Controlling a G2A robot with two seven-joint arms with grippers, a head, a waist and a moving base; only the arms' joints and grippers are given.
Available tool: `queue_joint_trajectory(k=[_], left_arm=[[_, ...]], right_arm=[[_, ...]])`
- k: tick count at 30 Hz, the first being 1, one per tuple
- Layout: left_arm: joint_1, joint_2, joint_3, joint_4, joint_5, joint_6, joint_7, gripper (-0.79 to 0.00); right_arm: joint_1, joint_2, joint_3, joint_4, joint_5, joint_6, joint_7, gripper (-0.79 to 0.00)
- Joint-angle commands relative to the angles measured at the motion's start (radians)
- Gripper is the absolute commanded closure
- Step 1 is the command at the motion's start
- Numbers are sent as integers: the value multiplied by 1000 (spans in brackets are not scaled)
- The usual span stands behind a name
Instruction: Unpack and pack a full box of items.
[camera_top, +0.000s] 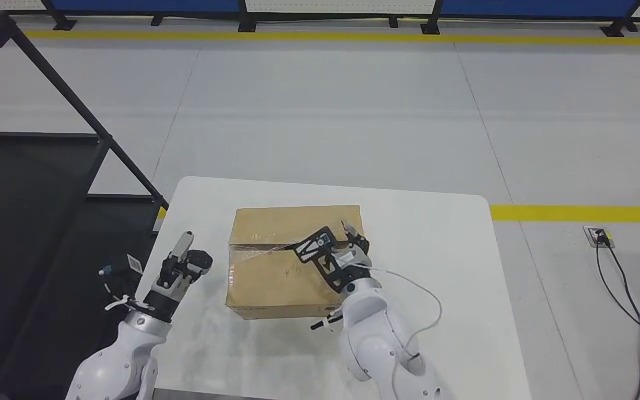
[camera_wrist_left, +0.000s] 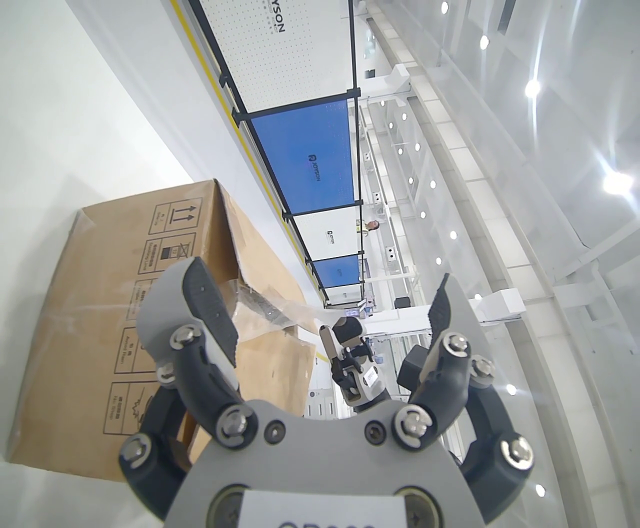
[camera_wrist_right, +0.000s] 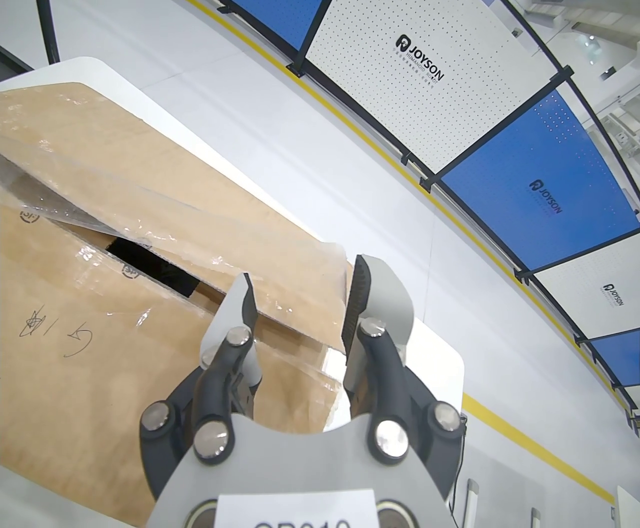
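Box (camera_top: 290, 275) centred on table (camera_top: 450, 300), top flap (camera_wrist_right: 200, 225) ajar, handling pictograms printed on end, pen scrawl on top | right gripper (camera_wrist_right: 303, 280) jaws apart astride top flap edge | left gripper (camera_wrist_left: 320, 280) jaws apart, beside box end

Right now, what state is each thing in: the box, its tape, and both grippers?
box: top flaps parted slightly, dark gap at the seam, not folded back.
tape: split along the seam, loose and crinkled.
right gripper: open, at the raised flap's edge.
left gripper: open, empty, beside the box's side.
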Motion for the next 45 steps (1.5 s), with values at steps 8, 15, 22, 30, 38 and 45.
queue_joint_trajectory(k=[8, 15, 22, 30, 38, 45], left_arm=[[-6, 2, 0, 4, -2, 1, 1, -785], [-8, 3, 0, 7, -4, 2, 4, -785], [-11, 3, 7, 6, 3, 5, 3, -785], [-7, 5, 28, -18, 16, -11, -38, -785], [-60, 6, 87, -2, 55, 14, -77, -785], [-121, 6, 129, 33, 74, 22, -107, -785]], right_arm=[[32, -10, 35, 23, 38, -34, 34, -437], [41, -13, 59, 22, 84, -95, 29, -142], [1, -4, 100, -35, 191, -237, -39, 0], [-51, 7, 175, -128, 386, -365, -53, 0], [-7, 4, 196, -122, 581, -393, 107, 0], [-7, 4, 196, -122, 581, -393, 107, 0]])
